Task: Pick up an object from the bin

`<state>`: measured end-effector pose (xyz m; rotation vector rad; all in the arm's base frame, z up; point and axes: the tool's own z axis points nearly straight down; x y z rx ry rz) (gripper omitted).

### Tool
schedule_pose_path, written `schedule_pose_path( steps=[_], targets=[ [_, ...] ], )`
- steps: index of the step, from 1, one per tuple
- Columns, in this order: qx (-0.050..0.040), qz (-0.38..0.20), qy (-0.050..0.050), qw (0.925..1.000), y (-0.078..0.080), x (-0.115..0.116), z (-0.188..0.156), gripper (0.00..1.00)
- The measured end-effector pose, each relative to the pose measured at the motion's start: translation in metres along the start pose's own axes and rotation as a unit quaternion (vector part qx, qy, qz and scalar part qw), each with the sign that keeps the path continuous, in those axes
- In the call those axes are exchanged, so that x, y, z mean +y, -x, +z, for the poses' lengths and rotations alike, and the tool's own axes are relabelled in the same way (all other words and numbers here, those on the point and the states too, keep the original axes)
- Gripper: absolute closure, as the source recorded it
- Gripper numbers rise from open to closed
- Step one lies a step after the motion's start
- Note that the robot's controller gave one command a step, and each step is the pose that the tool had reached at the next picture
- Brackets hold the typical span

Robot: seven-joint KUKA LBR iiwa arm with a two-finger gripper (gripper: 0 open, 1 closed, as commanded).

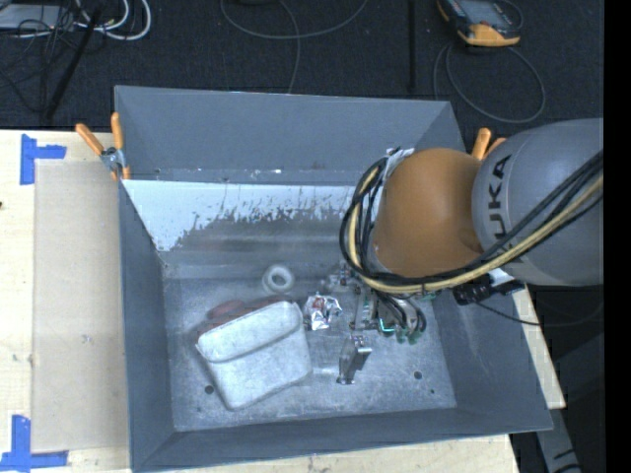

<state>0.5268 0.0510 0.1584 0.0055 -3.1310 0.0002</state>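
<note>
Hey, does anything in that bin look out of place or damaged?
Nothing looks spilled or broken. The pale rectangular pad lies askew on the bin floor, partly covering a reddish-brown thing at its upper left. A small crumpled shiny piece lies close beside the gripper.

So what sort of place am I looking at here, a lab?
Most likely a robotics lab set up for picking trials: a KUKA arm reaches into a grey metal bin, and cables trail over the dark floor behind it.
</note>
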Motion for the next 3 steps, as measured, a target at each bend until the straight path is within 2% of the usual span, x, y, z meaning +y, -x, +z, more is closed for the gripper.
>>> schedule_pose_path(
  steps=[1, 2, 3],
  targets=[
    [-0.009, -0.008, 0.001, 0.9999, 0.078, -0.01, 0.089, 0.0],
    [-0.016, -0.007, 0.001, 0.9998, 0.081, -0.009, 0.08, 1.0],
    [-0.0102, -0.019, 0.0, 0.9998, 0.087, -0.032, -0.06, 1.0]
  ],
)
